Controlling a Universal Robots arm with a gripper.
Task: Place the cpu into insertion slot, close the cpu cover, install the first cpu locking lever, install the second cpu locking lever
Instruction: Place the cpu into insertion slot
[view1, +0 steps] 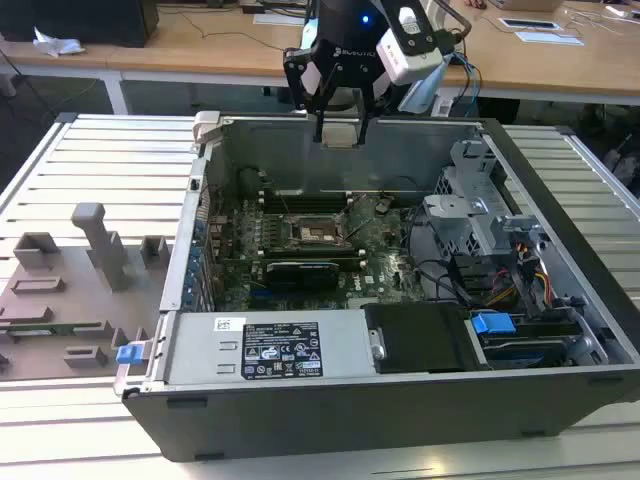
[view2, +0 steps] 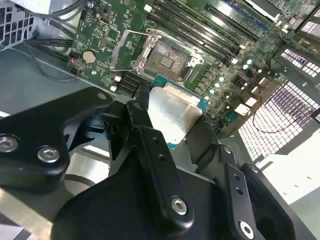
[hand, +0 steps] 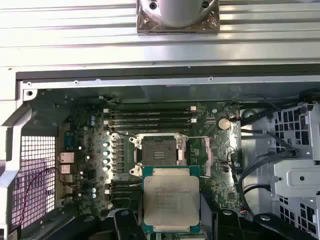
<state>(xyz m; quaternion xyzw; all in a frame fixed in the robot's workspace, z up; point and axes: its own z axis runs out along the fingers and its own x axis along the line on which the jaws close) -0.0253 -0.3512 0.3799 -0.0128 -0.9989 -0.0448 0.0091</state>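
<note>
First step in hand, as judged: the cpu (hand: 171, 202) is gripped flat between two fingers (view2: 146, 137), closed on its opposite edges, and is held above the open computer case (view1: 400, 400) that sits on the slatted surface (view1: 100, 170). The insertion slot (hand: 157, 151) is seen bare, just beyond the chip in both wrist views, with the cpu cover (view2: 118, 50) swung up beside it. What is called for, by this reading, is the chip being squared over the socket and lowered level. Counted: one cpu, one slot, one cover, eight long memory slots (hand: 150, 120).
</note>
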